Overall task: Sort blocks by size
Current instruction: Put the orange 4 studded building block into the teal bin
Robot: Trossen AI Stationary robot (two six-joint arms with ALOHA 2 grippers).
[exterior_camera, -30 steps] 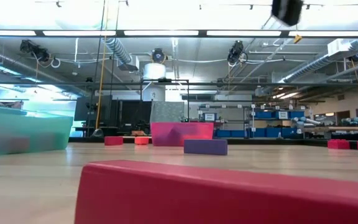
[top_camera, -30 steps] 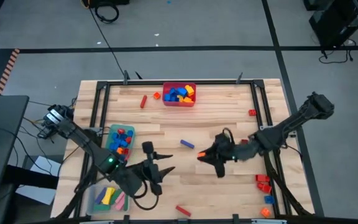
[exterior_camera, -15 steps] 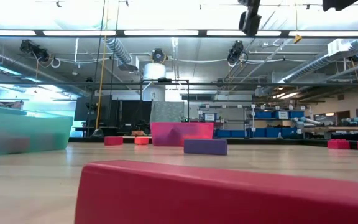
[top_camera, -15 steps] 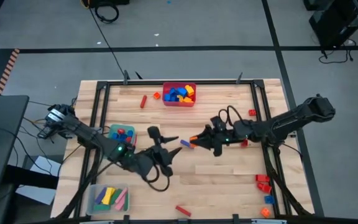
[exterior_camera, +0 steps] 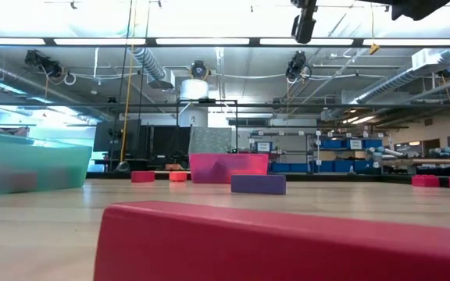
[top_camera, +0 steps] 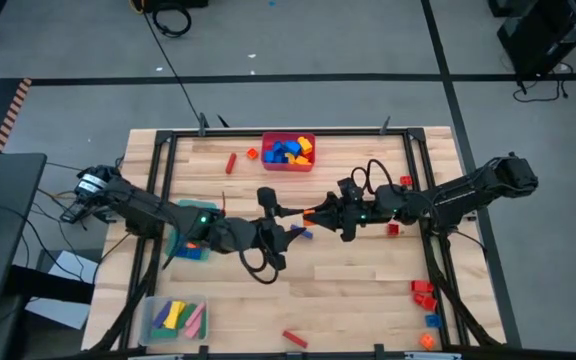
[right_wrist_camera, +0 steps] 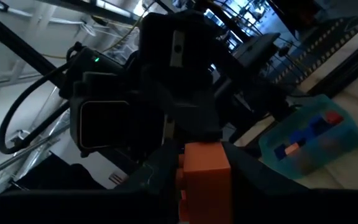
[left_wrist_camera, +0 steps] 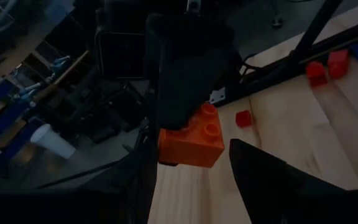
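Since the earlier frames both arms had swung inward from the lower half of the high view, and they now met near the middle of the counter. The right gripper reached in from the right of the frame, its fingers closed narrowly on an orange block that it held above the wood. The left gripper faced it from the left of the frame, its fingers spread wide on either side of that block, just short of touching it in the left wrist view.

A purple-blue block lay just beneath the two grippers at the centre of the frame. The red bin stood at the top centre of the counter, filled with blue, yellow and orange blocks, with a red bar and a small orange block to its left. The teal bin was partly hidden under the left arm at centre left. The clear bin in the lower left held yellow, green, blue and pink bars. A red bar lay at the bottom centre, and several red, blue and orange blocks were scattered at the lower right. Two small red blocks lay near the right arm.
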